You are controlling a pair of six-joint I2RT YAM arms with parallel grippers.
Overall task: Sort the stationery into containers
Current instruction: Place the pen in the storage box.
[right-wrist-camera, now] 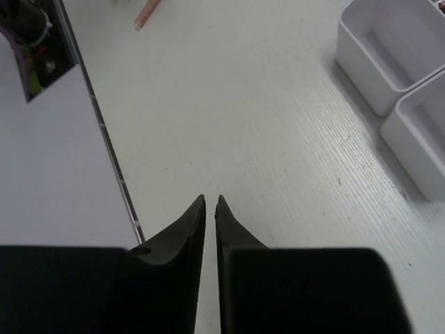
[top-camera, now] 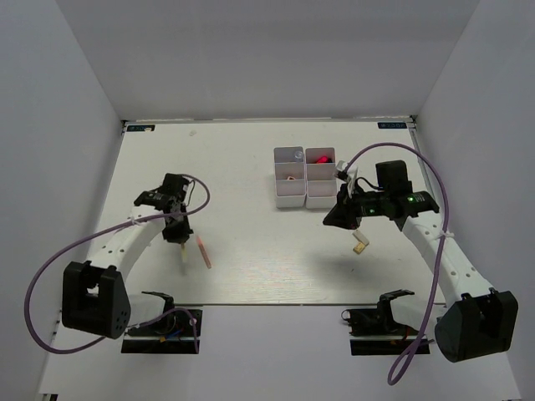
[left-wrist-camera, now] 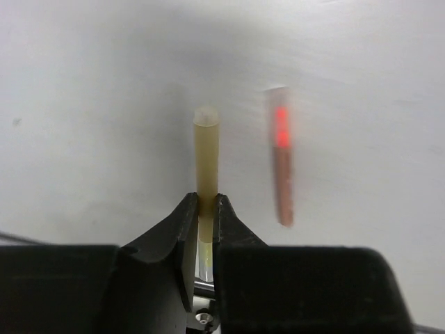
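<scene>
Cream stick [left-wrist-camera: 206, 156] clamped in my left gripper [left-wrist-camera: 203, 203], pick step in hand.
Containers [top-camera: 305, 177] sit well apart to the right; next move, I reckon: carry it over. Right gripper [right-wrist-camera: 211, 202] nearly together, empty.

Pale yellow tube [left-wrist-camera: 206, 149]: translucent, whitish blunt tip, clamped at its near end in left pincer [left-wrist-camera: 202, 203], pointing straight away, over the counter [top-camera: 251, 167]. Orange-tan stick [left-wrist-camera: 281, 174]: thin, flat on counter just right of the tube, roughly parallel, not touching it, red glow on its far half. Beige block [top-camera: 361, 246]: small, tilted, front-right of the organiser, well apart from the sticks; can't tell if it touches the counter. White organiser [top-camera: 292, 200]: upright, square open-top compartments in two columns, far-centre counter. Red-pink item [top-camera: 322, 159] in far right compartment. Small tan bit [top-camera: 290, 177] in middle left compartment, too small to identify.
</scene>
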